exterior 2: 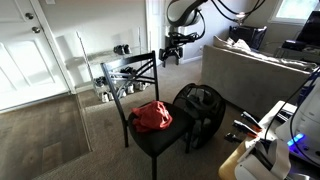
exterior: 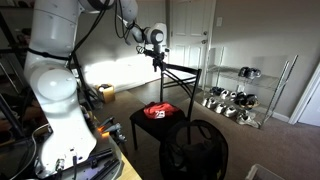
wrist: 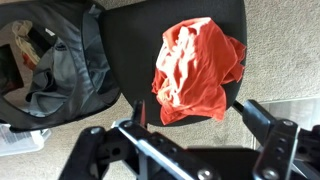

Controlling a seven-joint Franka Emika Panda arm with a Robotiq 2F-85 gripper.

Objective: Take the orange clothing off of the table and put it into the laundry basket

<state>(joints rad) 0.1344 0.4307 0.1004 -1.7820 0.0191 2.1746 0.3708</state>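
The orange clothing (wrist: 197,68) lies crumpled on the seat of a black chair (wrist: 130,40) that serves as the table. It shows in both exterior views (exterior: 157,111) (exterior 2: 152,117). A dark laundry basket (wrist: 60,65) stands on the floor right beside the chair, with some items inside, and shows in both exterior views (exterior: 195,150) (exterior 2: 200,108). My gripper (wrist: 194,108) is open and empty, high above the chair and looking down on the clothing. In both exterior views it (exterior: 155,52) (exterior 2: 172,50) hangs near the top of the chair back.
A wire shoe rack (exterior: 235,98) (exterior 2: 108,78) with several shoes stands by the wall behind the chair. A grey couch (exterior 2: 262,62) is beyond the basket. Carpet surrounds the chair. The chair's metal back (exterior: 180,75) rises just below my gripper.
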